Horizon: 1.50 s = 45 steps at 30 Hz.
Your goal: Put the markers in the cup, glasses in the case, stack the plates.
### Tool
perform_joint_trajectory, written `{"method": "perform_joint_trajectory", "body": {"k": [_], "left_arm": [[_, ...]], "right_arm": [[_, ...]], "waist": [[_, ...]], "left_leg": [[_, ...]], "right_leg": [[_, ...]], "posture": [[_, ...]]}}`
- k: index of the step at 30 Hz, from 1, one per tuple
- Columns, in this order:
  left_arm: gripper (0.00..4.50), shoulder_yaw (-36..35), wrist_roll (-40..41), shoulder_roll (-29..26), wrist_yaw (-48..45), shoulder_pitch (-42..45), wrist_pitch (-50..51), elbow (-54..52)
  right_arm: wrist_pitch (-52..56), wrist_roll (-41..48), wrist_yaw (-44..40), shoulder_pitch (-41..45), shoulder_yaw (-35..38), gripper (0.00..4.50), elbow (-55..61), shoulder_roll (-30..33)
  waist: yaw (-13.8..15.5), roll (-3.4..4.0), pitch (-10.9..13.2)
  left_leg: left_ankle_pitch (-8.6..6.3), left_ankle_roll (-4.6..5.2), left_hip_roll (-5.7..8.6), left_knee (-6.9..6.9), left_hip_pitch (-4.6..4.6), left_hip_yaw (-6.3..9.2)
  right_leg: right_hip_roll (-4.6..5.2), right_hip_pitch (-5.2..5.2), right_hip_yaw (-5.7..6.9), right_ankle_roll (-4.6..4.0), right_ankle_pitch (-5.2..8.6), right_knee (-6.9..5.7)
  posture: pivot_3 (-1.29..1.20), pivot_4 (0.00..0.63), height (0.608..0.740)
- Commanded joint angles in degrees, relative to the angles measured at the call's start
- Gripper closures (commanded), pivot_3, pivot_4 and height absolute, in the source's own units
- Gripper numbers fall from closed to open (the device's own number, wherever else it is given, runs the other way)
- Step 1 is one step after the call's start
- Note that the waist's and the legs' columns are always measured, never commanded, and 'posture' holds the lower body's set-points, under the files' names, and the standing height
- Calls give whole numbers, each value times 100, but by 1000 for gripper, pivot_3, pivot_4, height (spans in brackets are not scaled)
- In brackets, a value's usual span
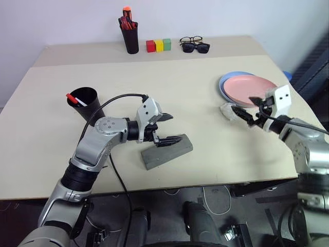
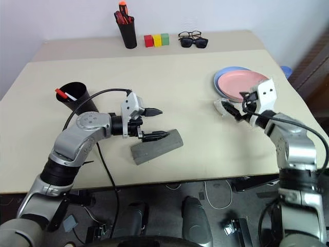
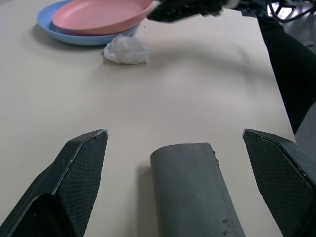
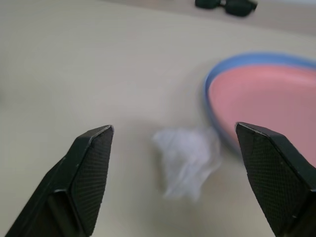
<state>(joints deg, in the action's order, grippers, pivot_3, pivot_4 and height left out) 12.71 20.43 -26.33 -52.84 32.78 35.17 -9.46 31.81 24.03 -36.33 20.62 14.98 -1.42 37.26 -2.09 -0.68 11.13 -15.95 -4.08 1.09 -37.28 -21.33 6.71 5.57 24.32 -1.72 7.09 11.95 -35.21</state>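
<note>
One grey case, two stacked plates, one black cup.

The table is pale beige. On its right, a salmon pink plate sits in a light blue plate, with a crumpled white wad just beside them. Near the middle lies the grey case. On the left, the black cup holds a red marker with a white end. At the far edge stand a black pen holder with red and orange pens, red, yellow and green blocks, and dark sunglasses.
</note>
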Motion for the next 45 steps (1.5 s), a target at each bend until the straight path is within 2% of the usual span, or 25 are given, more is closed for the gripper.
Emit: {"method": "perform_joint_trajectory", "body": {"k": [1, 7, 16, 18, 19, 25, 33, 40, 43, 45], "left_arm": [[0, -31, -6, -17, -41, 151, -128, -100], [0, -131, 14, -88, 87, 70, -38, -242], [0, -399, 146, -252, 385, -78, 272, -549], [0, -445, 159, -287, 418, -102, 316, -584], [0, -457, 165, -300, 431, -106, 332, -593], [0, -447, 211, -317, 510, -120, 356, -616], [0, -392, 211, -255, 543, -75, 320, -539], [0, -350, 195, -187, 545, -81, 295, -518], [0, -336, 192, -152, 543, -66, 282, -499], [0, -330, 186, -127, 546, -58, 278, -496]], "right_arm": [[122, 183, 252, 28, 200, 500, 205, -190], [-363, -95, 412, 386, 38, 500, -754, -475], [-1846, -792, 200, 1541, -243, 500, -3517, -489], [-2052, -881, 176, 1782, -260, 1024, -3968, -468], [-2095, -886, 112, 1864, -264, 1428, -4092, -464], [-2154, -883, -40, 2069, -229, 4455, -4280, -502], [-1947, -630, -239, 1881, -123, 4455, -3666, -575], [-1073, 125, -553, 1336, 47, 4455, -1914, -521], [-1069, 191, -340, 1428, 219, 4455, -1730, -501], [-1382, -12, -13, 1677, 311, 4455, -2041, -455]], "waist": [[-39, 0, 0], [-47, 0, 0], [-44, 0, 0], [-45, 0, 0], [-46, 0, 0], [-46, 0, 0], [-50, 0, 0], [-39, 0, 0], [-43, 0, 0], [-47, 0, 0]], "left_leg": [[2, 3, 0, -5, -1, -1], [13, 19, 0, -7, 2, -2], [13, 19, 0, 2, 0, -2], [13, 19, 0, 4, 0, -2], [13, 19, 0, 5, 0, -2], [13, 18, 0, 6, 0, -2], [14, 18, 0, 5, 0, -2], [14, 18, 0, 5, -1, -1], [14, 18, 0, 3, -2, -1], [14, 18, 0, 2, 0, -2]], "right_leg": [[0, 0, 0, -1, -1, 0], [0, -2, 0, 5, -7, -4], [0, -1, 0, -8, -20, 6], [0, -1, 0, -7, -19, 6], [0, -1, 0, -7, -20, 7], [0, -1, 0, -6, -20, 8], [0, -1, 0, -6, -20, 8], [0, -1, 0, -4, -19, 8], [0, -1, 0, -4, -19, 7], [0, -2, 0, -5, -20, 6]], "posture": [[0, 150, 740], [0, 150, 740], [0, 150, 740], [0, 150, 740], [0, 150, 740], [0, 150, 740], [0, 150, 740], [0, 150, 740], [0, 150, 740], [0, 150, 740]]}}
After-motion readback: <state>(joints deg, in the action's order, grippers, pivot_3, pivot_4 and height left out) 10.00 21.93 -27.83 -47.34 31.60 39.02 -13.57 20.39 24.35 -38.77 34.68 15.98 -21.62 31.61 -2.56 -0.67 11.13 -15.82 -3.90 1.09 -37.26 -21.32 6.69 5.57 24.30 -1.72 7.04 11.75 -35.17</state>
